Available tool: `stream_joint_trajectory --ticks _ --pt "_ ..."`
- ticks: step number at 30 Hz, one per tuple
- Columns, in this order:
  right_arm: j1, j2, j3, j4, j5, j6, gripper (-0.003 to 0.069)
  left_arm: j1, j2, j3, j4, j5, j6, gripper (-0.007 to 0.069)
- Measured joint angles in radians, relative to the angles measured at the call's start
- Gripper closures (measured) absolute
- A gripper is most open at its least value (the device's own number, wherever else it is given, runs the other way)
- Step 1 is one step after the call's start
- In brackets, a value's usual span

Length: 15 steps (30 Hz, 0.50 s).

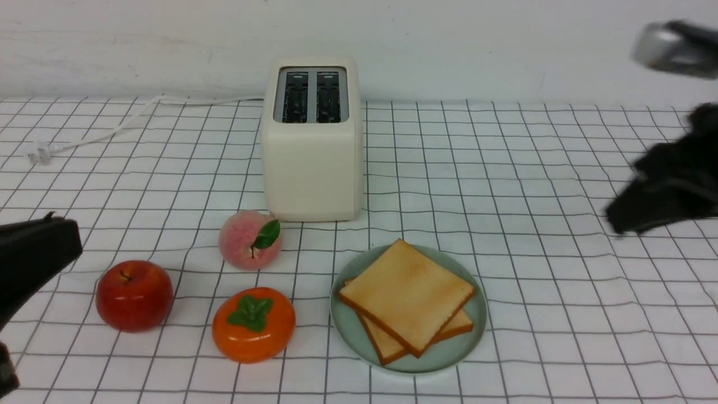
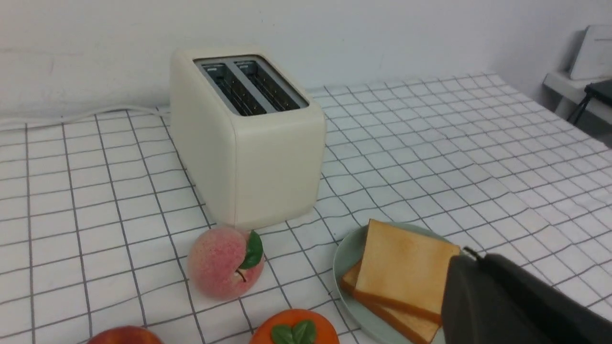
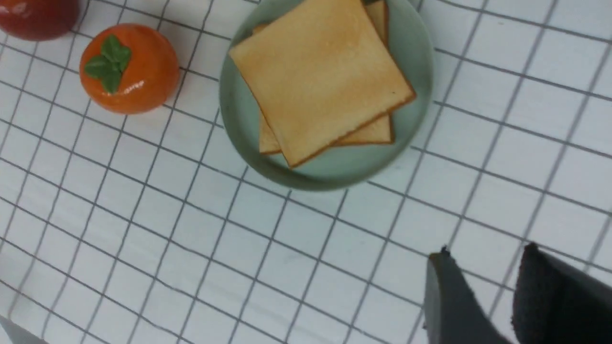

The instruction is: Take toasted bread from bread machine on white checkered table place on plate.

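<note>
Two slices of toasted bread (image 1: 406,292) lie stacked, slightly askew, on the pale green plate (image 1: 449,353) at the front centre of the white checkered table (image 1: 505,168). Behind them stands the cream bread machine (image 1: 311,163), both of its slots dark and empty. My left gripper (image 1: 74,240) hovers shut at the far left, holding nothing; in its wrist view its tip (image 2: 466,255) overlaps the toast's (image 2: 404,270) corner. My right gripper (image 1: 617,221) is blurred at the right edge. In its own view the right gripper (image 3: 487,253) is open and empty above bare cloth, apart from the plate (image 3: 334,172), the persimmon and part of the apple.
A peach (image 1: 249,239), a red apple (image 1: 133,294) and an orange persimmon (image 1: 253,324) sit left of the plate, in front of the toaster. The toaster's white cord and plug (image 1: 39,152) trail to the back left. A white wall closes off the far edge.
</note>
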<state>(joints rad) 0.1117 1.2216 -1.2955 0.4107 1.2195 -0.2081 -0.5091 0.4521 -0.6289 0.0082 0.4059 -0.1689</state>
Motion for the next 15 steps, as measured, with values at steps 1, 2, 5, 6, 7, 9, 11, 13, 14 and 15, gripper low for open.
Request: stream_joint_trajectory --ticks 1,2,5,6,7,9,11,13,14,15 --pt "0.000 -0.062 0.019 -0.015 0.008 0.006 0.0526 0.000 -0.029 0.015 0.000 -0.012 -0.005 0.0638" --pt "0.000 -0.113 0.036 -0.025 0.011 0.011 0.0548 0.000 -0.063 0.028 0.000 -0.020 -0.009 0.0638" --pt "0.000 -0.296 0.110 -0.054 0.019 0.025 0.0612 0.000 -0.176 0.066 -0.008 -0.038 -0.015 0.0638" --pt "0.000 -0.363 0.139 -0.065 0.020 0.033 0.0628 0.000 -0.210 0.080 -0.008 -0.042 -0.018 0.0638" --pt "0.000 -0.377 0.139 -0.066 0.020 0.033 0.0628 0.000 -0.227 0.087 -0.008 -0.043 -0.020 0.0638" --pt "0.000 -0.537 0.218 -0.095 0.021 0.064 0.0653 0.000 -0.311 0.132 -0.008 -0.051 -0.028 0.0638" --pt "0.000 -0.668 0.290 -0.126 0.004 0.096 0.0659 0.000 -0.375 0.181 -0.008 -0.063 -0.032 0.0638" --pt "0.000 -0.755 0.348 -0.153 -0.017 0.123 0.0659 0.000 -0.412 0.218 -0.008 -0.076 -0.032 0.0638" --pt "0.000 -0.852 0.404 -0.188 -0.046 0.163 0.0659 0.000 -0.449 0.272 -0.008 -0.101 -0.033 0.0638" --pt "0.000 -0.862 0.417 -0.193 -0.050 0.175 0.0659 0.000 -0.449 0.272 -0.008 -0.103 -0.033 0.0638"
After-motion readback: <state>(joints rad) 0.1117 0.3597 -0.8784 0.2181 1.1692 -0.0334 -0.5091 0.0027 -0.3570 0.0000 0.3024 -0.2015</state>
